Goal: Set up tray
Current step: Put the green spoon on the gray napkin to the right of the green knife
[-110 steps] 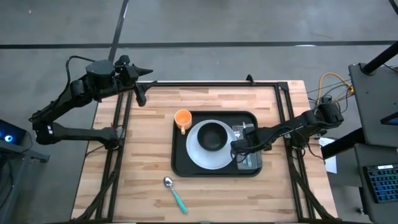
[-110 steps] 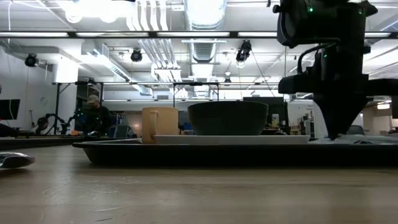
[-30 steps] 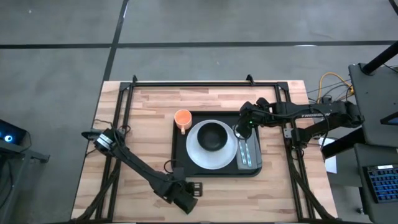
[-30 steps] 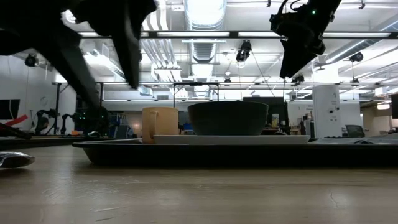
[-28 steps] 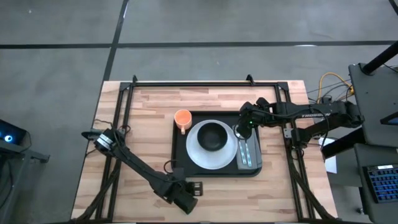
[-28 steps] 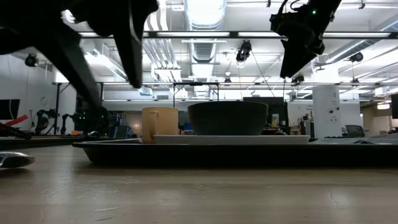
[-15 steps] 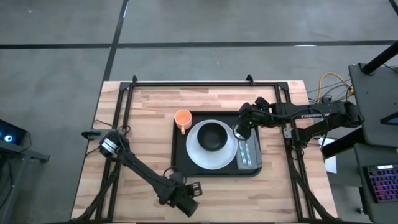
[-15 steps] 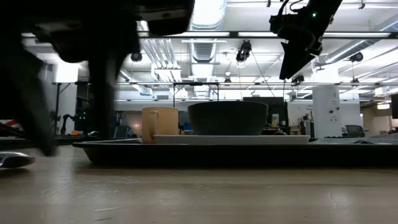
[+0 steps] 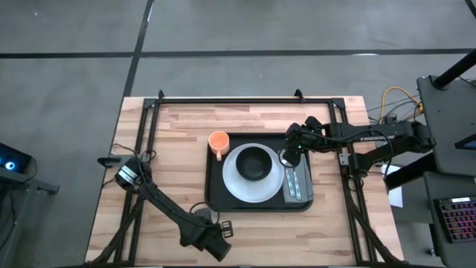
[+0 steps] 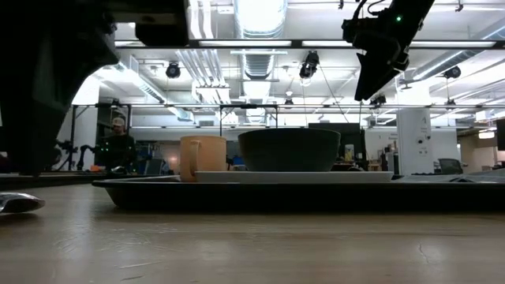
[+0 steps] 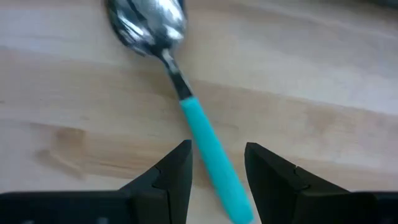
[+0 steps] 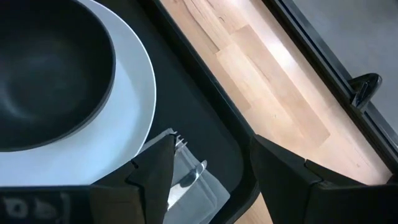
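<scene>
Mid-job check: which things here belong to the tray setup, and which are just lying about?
Job: tray, white plate, black bowl, orange mug, cutlery on napkin, teal-handled spoon, left gripper, right gripper.
Lying about: cables.

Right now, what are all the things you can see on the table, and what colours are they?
tray: one, black, middle of the wooden table.
plate: one, white, on the tray.
bowl: one, black, on the plate.
cup: one, orange, at the tray's far left corner.
napkin: one, grey, on the tray right of the plate, with cutlery on it.
spoon: one, teal handle, on the bare wood, off the tray.
left gripper: dark, fingers open astride the spoon handle.
right gripper: dark, fingers open above the tray's far right part.
</scene>
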